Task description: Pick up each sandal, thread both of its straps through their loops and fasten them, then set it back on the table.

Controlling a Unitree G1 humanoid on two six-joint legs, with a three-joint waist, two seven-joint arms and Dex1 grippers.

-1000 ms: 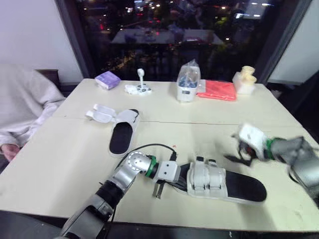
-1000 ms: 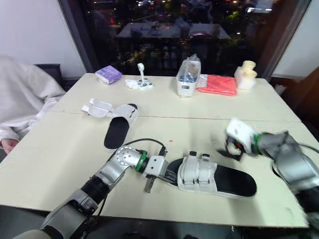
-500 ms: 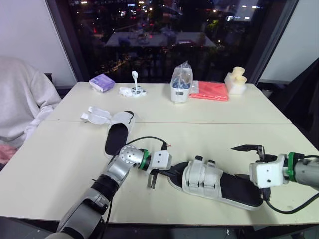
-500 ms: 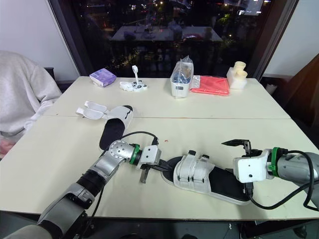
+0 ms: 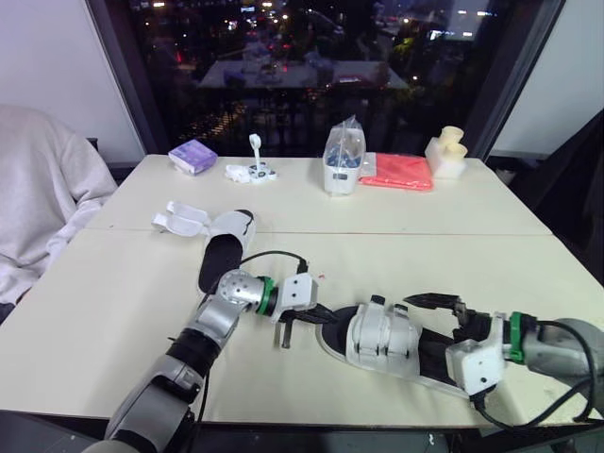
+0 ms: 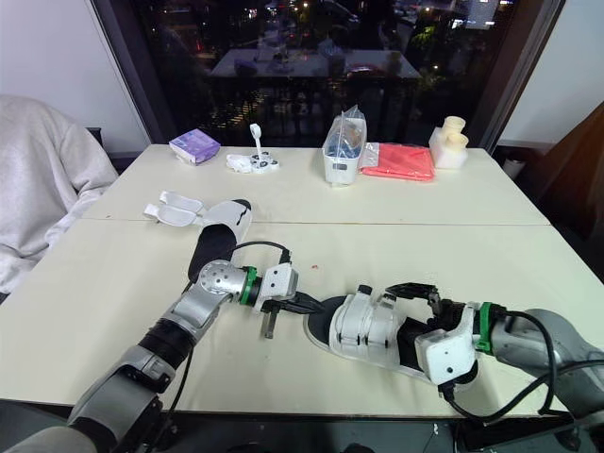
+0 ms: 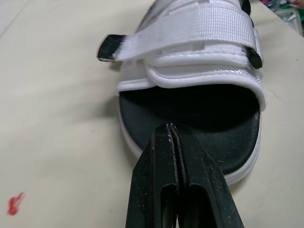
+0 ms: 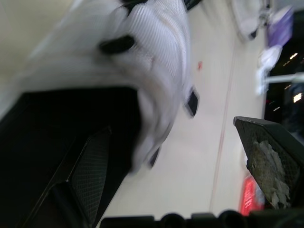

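Observation:
A white-strapped sandal with a black sole (image 5: pixel 392 342) lies near the table's front edge, both straps laid across its upper. At its toe, my left gripper (image 5: pixel 319 316) is shut, tips resting over the black footbed (image 7: pixel 199 107). My right gripper (image 5: pixel 436 326) is open wide over the heel. One of its fingers (image 8: pixel 92 166) lies on the footbed and the other finger (image 8: pixel 268 152) is held well apart above it. A second sandal (image 5: pixel 225 253) lies further back on the left, its straps (image 5: pixel 184 218) spread open.
Along the far side stand a purple packet (image 5: pixel 192 155), a small white gadget (image 5: pixel 253 171), a clear bag of items (image 5: pixel 343 159), a red cloth (image 5: pixel 397 172) and cream cups (image 5: pixel 448 151). A person's light sleeve (image 5: pixel 42 203) rests at the left table edge.
My right gripper has come in from the right, past the heel, and now straddles the sandal's heel end. The left gripper stays at the toe. The camera shifted earlier.

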